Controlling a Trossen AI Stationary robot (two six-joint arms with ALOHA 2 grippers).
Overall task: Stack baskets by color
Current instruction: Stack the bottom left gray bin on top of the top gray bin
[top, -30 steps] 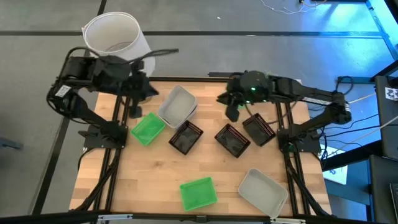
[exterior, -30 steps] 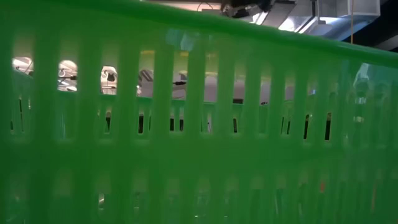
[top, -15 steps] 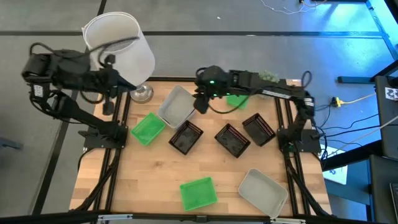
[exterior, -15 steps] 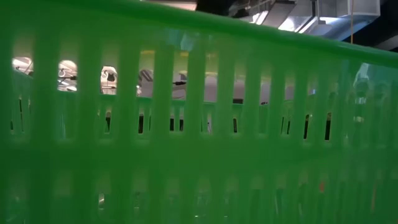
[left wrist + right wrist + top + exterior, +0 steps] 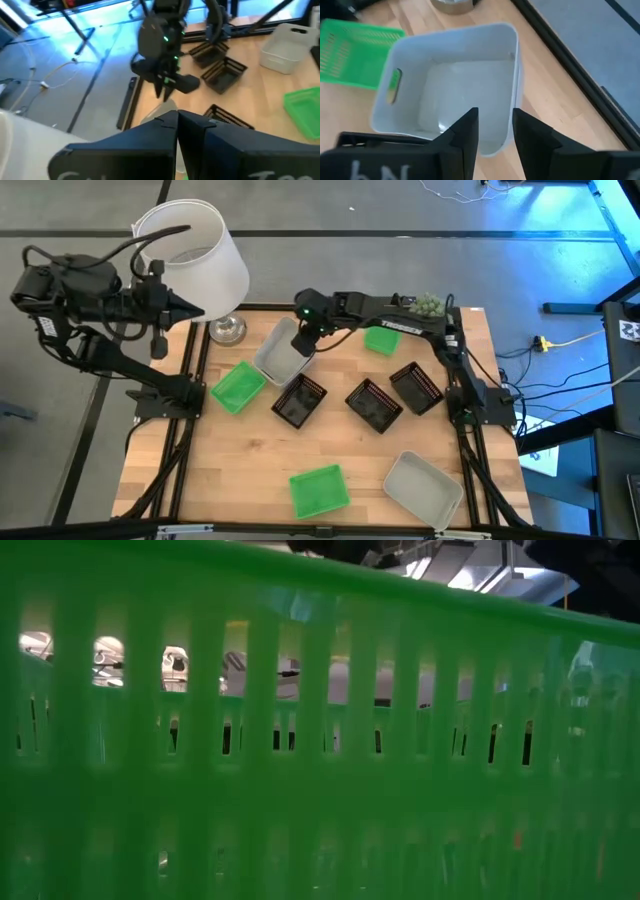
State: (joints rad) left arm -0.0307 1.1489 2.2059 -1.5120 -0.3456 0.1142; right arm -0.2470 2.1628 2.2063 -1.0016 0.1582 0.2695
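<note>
The high view looks straight down on the whole wooden table from well above, taking in both arms and the floor around.

The low view sits at table-top height, pressed right against the slotted wall of a green basket that fills nearly all of it; only slivers of room show through the slots.

The left wrist view looks past the left gripper, outside the table's edge, across to the right gripper.

The right wrist view looks steeply down past the right gripper, close above a grey-white basket, which the high view also shows just beneath that gripper.
</note>
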